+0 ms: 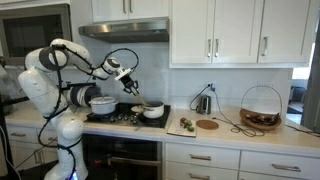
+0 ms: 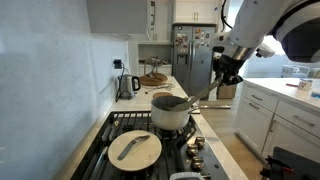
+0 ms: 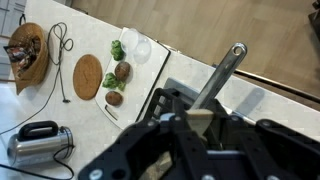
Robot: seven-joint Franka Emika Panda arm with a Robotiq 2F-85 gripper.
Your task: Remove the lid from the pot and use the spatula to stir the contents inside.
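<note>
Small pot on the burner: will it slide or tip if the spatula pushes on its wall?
Probably slides rather than tips: the pot looks wider than tall and sits on the grate. It is likely light, being small, so the spatula could nudge it. Nothing visibly steadies it, and the gripper is on the spatula.

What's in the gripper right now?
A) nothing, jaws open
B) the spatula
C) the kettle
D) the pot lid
B: in the wrist view the gripper is shut on the spatula, whose long metal handle sticks out past its grip.
</note>
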